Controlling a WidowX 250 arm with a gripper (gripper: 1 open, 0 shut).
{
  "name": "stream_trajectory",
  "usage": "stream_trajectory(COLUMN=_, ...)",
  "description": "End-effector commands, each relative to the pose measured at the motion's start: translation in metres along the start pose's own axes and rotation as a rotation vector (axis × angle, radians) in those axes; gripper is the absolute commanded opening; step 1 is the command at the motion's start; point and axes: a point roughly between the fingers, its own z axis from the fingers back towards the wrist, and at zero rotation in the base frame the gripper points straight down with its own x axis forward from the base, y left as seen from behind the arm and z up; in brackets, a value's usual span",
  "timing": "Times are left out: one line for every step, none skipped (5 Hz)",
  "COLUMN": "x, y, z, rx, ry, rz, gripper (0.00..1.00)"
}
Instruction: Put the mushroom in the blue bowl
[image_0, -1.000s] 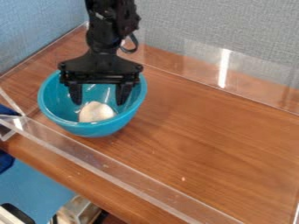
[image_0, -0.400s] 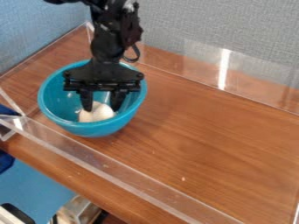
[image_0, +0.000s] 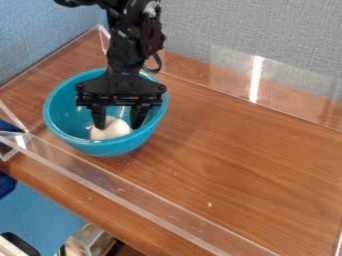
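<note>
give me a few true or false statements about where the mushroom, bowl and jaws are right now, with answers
1. The mushroom lies inside the blue bowl. True.
2. The blue bowl sits at the right end of the wooden table. False: it sits at the left end.
3. The gripper reaches down into the bowl with its jaws on either side of the mushroom. True.
4. The mushroom is lifted clear above the bowl's rim. False: it sits low in the bowl.
5. The bowl is tipped on its side. False: it stands upright.
</note>
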Motion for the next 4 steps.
stream_trajectory(x=0.0102, y=-0.0028, z=0.0064, rx=-0.022, ry=-0.03, rz=0.019, gripper=1.0)
stream_trajectory(x=0.0103, y=-0.0035, z=0.0051, rx=-0.022, ry=-0.024, rz=0.026, gripper=0.0)
stream_trajectory(x=0.0107, y=-0.0038, z=0.0043, rx=-0.022, ry=-0.021, rz=0.033, gripper=0.0)
stream_trajectory(x=0.0111, y=-0.0055, z=0.001, rx=-0.018, ry=-0.016, rz=0.035, gripper=1.0)
